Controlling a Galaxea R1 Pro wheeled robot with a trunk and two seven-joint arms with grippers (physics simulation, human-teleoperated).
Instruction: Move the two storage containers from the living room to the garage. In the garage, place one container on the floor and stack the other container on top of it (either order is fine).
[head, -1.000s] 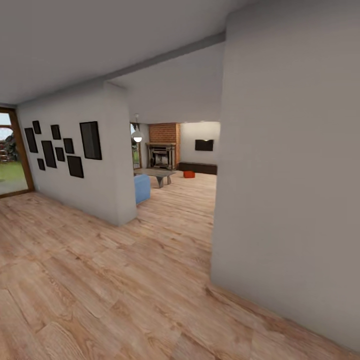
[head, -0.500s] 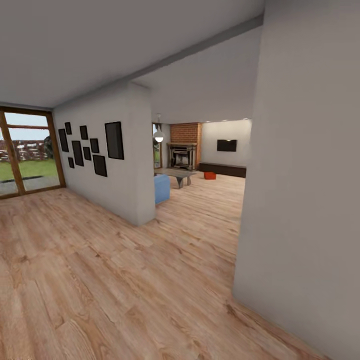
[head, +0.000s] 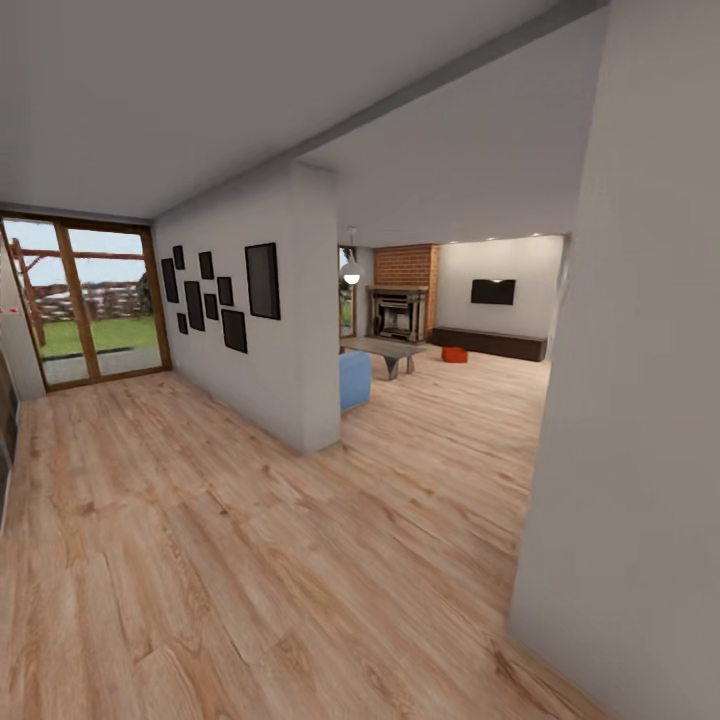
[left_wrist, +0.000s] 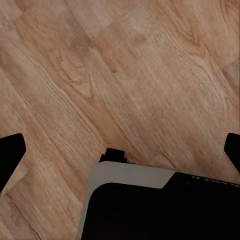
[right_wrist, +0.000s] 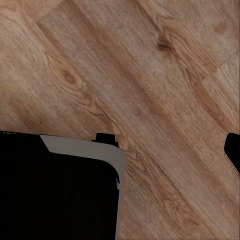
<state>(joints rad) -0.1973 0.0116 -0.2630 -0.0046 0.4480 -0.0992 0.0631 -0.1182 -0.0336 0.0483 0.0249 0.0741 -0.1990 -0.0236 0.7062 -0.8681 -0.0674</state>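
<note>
The robot stands on light wood plank floor (head: 250, 560) in a hallway, looking through a wide opening toward the living room (head: 470, 330) at centre right of the head view. Far off there, one orange-red storage container (head: 454, 354) sits on the planks just in front of the long dark low bench (head: 490, 343), right of the brick fireplace (head: 403, 300) and below the wall TV (head: 494, 291). It is too small to make out any second bin. A grey partition wall (head: 290, 330) hung with black frames stands at centre left, and a near wall (head: 640, 400) closes the right edge, so the opening between them is the way through.

Both arms seem tucked low for travel — each wrist view looks straight down at planks and the robot's own dark base (left_wrist: 160, 210). The left gripper (left_wrist: 120, 150) shows dark fingertips at opposite edges of its view, spread wide with nothing between. The right gripper (right_wrist: 120, 150) shows one fingertip at one edge — whether it is spread or closed cannot be told. Fetching has not begun.
</note>
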